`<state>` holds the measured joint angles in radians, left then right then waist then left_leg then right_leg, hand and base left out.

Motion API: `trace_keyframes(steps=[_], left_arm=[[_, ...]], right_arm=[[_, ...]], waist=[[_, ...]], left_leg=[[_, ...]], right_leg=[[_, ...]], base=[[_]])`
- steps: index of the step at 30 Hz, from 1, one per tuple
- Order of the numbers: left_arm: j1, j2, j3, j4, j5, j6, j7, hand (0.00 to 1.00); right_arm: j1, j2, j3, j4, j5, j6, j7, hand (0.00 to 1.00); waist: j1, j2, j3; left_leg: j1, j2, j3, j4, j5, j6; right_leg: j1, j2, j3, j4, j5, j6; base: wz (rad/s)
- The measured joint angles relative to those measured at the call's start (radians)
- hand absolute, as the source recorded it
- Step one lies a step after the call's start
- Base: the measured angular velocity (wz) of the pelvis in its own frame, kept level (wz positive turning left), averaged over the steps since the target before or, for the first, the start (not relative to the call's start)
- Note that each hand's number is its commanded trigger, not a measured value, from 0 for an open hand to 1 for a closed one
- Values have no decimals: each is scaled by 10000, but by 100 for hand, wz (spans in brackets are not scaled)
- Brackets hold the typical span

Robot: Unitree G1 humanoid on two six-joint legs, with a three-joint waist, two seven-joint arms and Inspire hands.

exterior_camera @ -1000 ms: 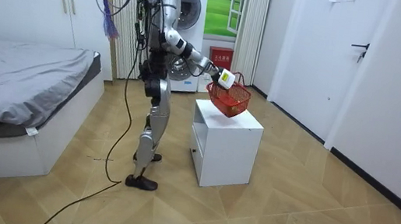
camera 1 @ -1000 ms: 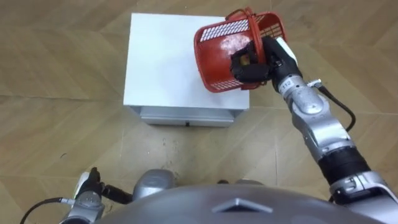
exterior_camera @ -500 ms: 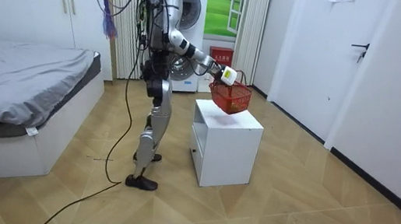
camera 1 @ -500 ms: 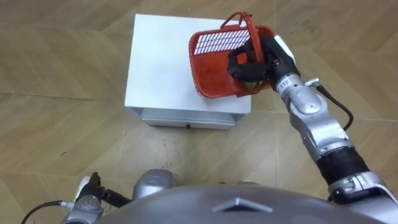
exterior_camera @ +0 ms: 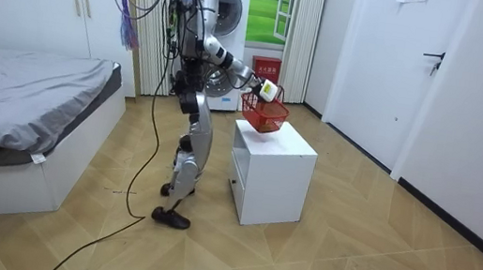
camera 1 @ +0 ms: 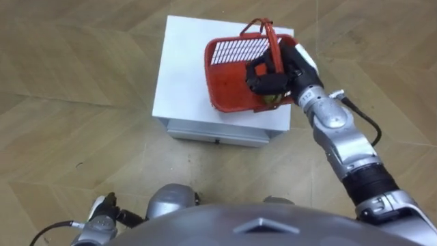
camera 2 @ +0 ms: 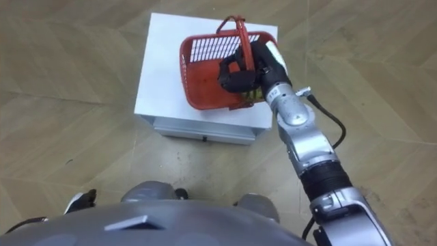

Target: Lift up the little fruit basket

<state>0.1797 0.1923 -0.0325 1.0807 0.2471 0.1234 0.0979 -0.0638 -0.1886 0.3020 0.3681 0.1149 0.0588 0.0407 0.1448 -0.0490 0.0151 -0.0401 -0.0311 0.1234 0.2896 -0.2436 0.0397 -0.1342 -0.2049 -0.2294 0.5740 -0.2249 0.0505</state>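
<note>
- Low at the left of the eye views: left hand (camera 1: 102,210) hangs by the robot's side, idle. Its fingers are open.
- Centre: white square cabinet (camera 1: 184,75) with a drawer front (camera 1: 218,131) facing the robot. The left part of its top is bare.
- Right of centre: red plastic fruit basket with latticed walls (camera 1: 229,82), held over the cabinet's right half. In the room view it appears to hang just clear of the top, though contact at the underside cannot be ruled out.
- A second ago the basket was tipped hard, with its mouth turned away. It now sits nearer level and has drawn towards the robot's side of the cabinet.
- The eye views have slid as a whole, so the head has moved. The cabinet itself has not shifted in the room view.
- Right: right hand (camera 1: 276,68), dark fingers curled tight round the basket's thin red hoop handle (camera 1: 261,21). The grip has held.
- Under that hand: a small yellow-green lump (camera 1: 274,100), likely fruit, too hidden to name.
- Judgement: setting the basket down is nearly done. The remaining risk is the basket tipping again and spilling its load.
</note>
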Motion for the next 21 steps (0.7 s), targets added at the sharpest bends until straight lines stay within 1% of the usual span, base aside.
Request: trace_keyframes(steps=[1, 3, 4, 5, 6, 7, 8, 9, 10, 11, 12, 15, 18, 21], left_arm=[[-112, 52, -15, -19, -28, -12, -2, 0], [-229, 147, -18, -11, -37, -50, -7, 0], [-268, 153, -18, -12, -20, -56, -8, 0], [-356, 158, -66, -17, 2, -98, -6, 0], [-387, 187, -141, -24, -1, -172, -4, 0], [-400, 214, -208, -83, -15, -222, 8, 0], [-401, 217, -210, -120, -12, -232, 17, 0], [-380, 196, -209, -217, 10, -229, 23, 0], [-360, 140, -209, -318, 13, -230, 14, 0], [-358, 137, -209, -355, 9, -228, 13, 0], [-376, 143, -205, -402, 3, -240, 28, 0], [-311, 138, -240, -329, 20, -374, 80, 0], [-239, 151, -272, 15, 24, -355, 82, 0], [-56, 134, -290, 67, 30, -246, 1, 0]], right_arm=[[-14, -15, -1, 104, -36, 0, -6, 100], [-14, 42, 8, 343, -101, 1, 30, 100], [-14, 44, 8, 408, -120, 7, 60, 100], [-15, 45, 8, 494, -93, 10, 55, 100], [-34, 50, 14, 496, -2, 10, 57, 100], [-81, 45, 40, 497, 48, 11, 59, 100], [-103, 42, 56, 498, 48, 14, 57, 100], [-119, 25, 77, 497, 47, 17, 51, 100], [-138, -27, 111, 515, 46, 40, 24, 100], [-137, -51, 137, 543, 47, 46, 20, 100], [-141, -92, 185, 689, 47, 46, -4, 100], [-270, -39, 204, 1468, 64, 55, -46, 100], [-311, -36, 206, 1704, 93, 52, -19, 100], [-343, -39, 203, 1780, 601, 50, 62, 100]], waist=[[-12, -1, 3], [1, -34, 16], [16, -63, -1], [56, -52, 6], [111, -36, 17], [188, -38, 16], [227, -37, 17], [254, -71, 0], [228, 12, 51], [179, 33, 63], [125, 62, 49], [193, 56, 57], [202, 64, 57], [268, 85, 71]], left_leg=[[-28, -56, 115, 28, -91, 154], [-97, -153, 115, 46, -145, 284], [-132, -174, 114, 79, -149, 313], [-262, -183, 67, 207, -164, 341], [-391, -184, -43, 280, -163, 347], [-493, -179, -346, 338, -164, 351], [-527, -171, -462, 340, -164, 351], [-577, -177, -466, 331, -167, 354], [-559, -149, -459, 301, -172, 353], [-548, -142, -433, 239, -171, 353], [-488, -113, -381, 93, -170, 354], [-344, -61, -415, 9, -169, 356], [-319, -61, -699, 21, -169, 356], [-381, -20, -693, 19, -168, 354]], right_leg=[[-225, -117, 106, 384, 40, 66], [-386, -223, 156, 492, 88, 136], [-403, -223, 181, 450, 97, 149], [-381, -220, 117, 249, 105, 170], [-344, -139, 61, -182, 11, 299], [-285, 147, 99, -958, -73, 319], [-249, 327, 103, -1456, -45, 294], [-48, 556, -46, -2172, 162, 175], [190, 555, -211, -2466, 290, 206], [260, 585, -258, -2536, 292, 207], [341, 642, -333, -2619, 292, 208], [612, 738, -334, -2876, 292, 208], [817, 831, -336, -3176, 329, 218], [824, 871, -349, -3245, 331, 218]], base=[[9], [9], [0], [-10], [-22], [-26], [-24], [-11], [0], [16], [24], [16], [17], [13]])
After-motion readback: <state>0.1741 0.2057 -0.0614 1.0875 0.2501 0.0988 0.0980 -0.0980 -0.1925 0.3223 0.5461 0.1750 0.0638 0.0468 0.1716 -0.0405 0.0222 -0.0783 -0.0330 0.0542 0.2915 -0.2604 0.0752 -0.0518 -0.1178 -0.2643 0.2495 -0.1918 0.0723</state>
